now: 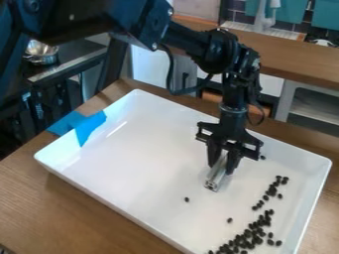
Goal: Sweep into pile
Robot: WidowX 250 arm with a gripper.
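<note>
Well, tool (222, 165): clamped on silvery bar (213, 181)
White tray (152, 144): on wooden surface (53, 213)
Dark pieces (272, 191): mostly strewn near tray's right side
Blue tape (90, 128): over tray's rim

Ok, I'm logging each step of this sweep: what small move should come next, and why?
I'd probably shift the tool so its metal bar sits behind the leftmost black piece, on the side away from the main cluster: that piece lies apart, and another stray sits roughly between them, so one push could gather both.
</note>
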